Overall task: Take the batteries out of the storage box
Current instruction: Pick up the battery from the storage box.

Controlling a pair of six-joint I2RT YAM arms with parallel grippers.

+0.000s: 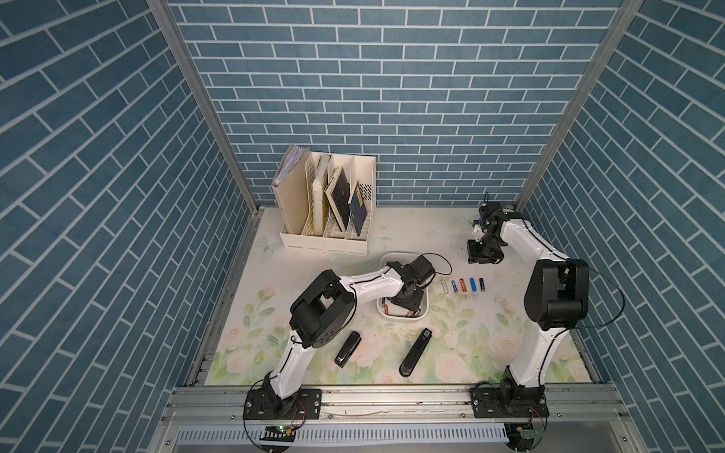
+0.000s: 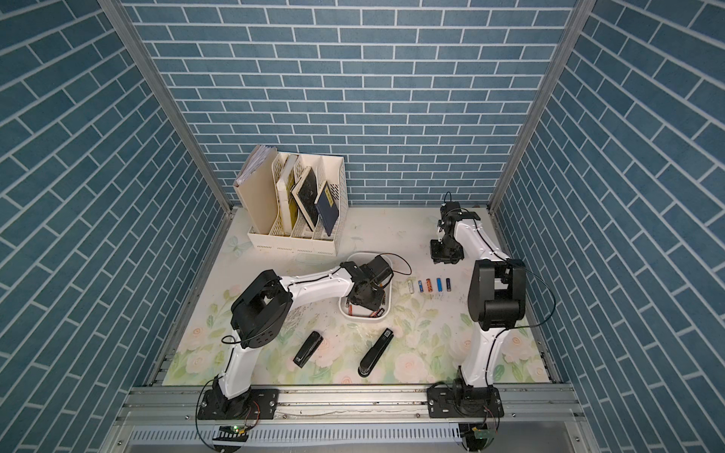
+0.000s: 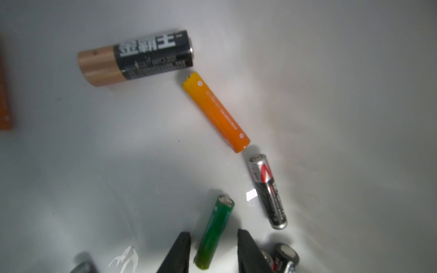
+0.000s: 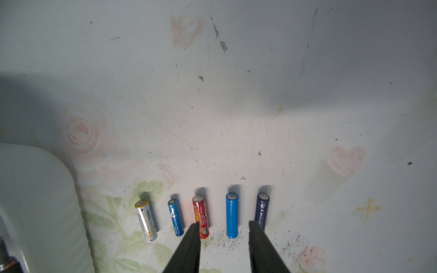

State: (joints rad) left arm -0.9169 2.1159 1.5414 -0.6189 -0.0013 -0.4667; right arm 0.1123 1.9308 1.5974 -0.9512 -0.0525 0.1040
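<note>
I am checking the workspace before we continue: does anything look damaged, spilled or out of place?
The orange battery in the storage box has a ragged, torn wrapper edge at one end. On the table mat, dark specks are scattered beside the row of batteries. Otherwise nothing stands out.

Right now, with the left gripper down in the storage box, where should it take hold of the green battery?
Across the middle of the green battery, straight down from above. It lies flat on the storage box floor, lengthwise between the left gripper's open jaws, clear of the silver-and-black battery beside it, so closing across its round sides should hold.
</note>
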